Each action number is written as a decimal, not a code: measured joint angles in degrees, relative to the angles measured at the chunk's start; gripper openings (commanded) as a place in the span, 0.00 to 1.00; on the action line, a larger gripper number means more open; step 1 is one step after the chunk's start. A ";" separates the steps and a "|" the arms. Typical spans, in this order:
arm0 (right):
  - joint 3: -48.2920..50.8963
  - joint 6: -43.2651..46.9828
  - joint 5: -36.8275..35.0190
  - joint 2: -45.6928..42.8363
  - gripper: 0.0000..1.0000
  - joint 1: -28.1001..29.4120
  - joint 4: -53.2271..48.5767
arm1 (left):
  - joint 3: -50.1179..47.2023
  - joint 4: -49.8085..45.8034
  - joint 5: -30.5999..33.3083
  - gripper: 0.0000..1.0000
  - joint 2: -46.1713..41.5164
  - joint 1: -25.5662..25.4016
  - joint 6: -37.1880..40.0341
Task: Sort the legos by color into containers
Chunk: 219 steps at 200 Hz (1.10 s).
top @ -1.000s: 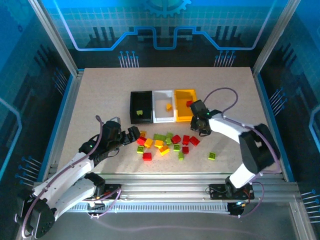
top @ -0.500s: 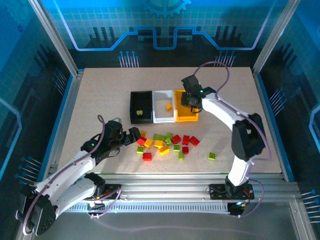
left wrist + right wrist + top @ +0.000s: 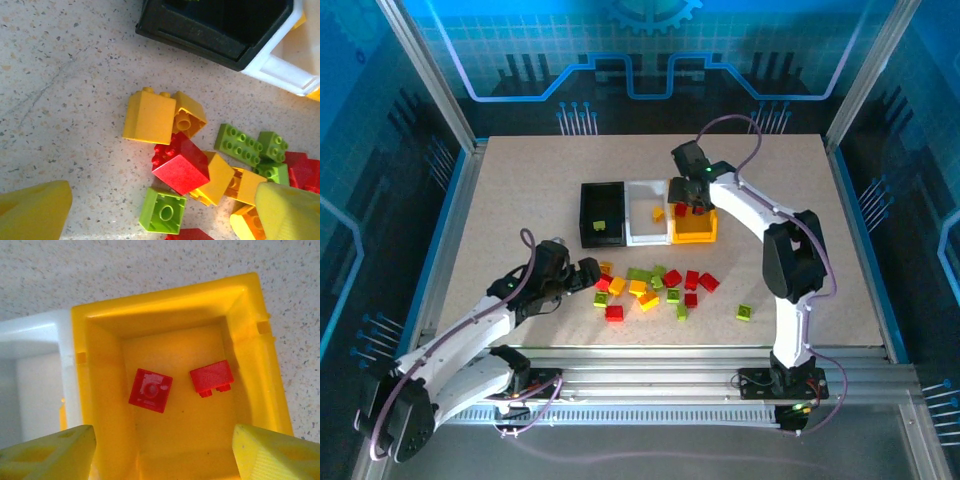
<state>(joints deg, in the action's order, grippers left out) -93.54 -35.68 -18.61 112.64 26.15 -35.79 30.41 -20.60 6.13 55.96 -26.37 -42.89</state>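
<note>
The black bin (image 3: 590,228), white bin (image 3: 648,232) and yellow bin (image 3: 692,232) stand in a row at mid-table. My right gripper (image 3: 692,203) hangs open over the yellow bin (image 3: 252,340), where two red bricks (image 3: 150,390) (image 3: 212,377) lie on the floor; nothing is between its fingers (image 3: 272,452). The loose pile of red, yellow and green legos (image 3: 655,285) lies in front of the bins. My left gripper (image 3: 588,272) is open at the pile's left end, low over a lime green brick (image 3: 162,211) beside a red brick (image 3: 181,162) and a yellow brick (image 3: 149,117).
One green brick (image 3: 601,225) sits in the black bin and an orange brick (image 3: 658,212) in the white bin. A lone green brick (image 3: 744,313) lies right of the pile. Blue enclosure walls ring the table (image 3: 520,180).
My right arm swung from beside the pile up and back to above the yellow bin, and its jaws now stand open. The left gripper stayed at the pile.
</note>
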 measured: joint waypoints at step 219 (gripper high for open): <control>20.17 -0.28 2.82 -19.96 0.74 3.41 7.67 | 2.97 11.21 10.08 0.55 22.88 1.86 5.60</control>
<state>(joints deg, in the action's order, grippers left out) -73.36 -35.97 -15.79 92.68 29.56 -28.12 33.39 -9.39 16.21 78.85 -24.51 -37.30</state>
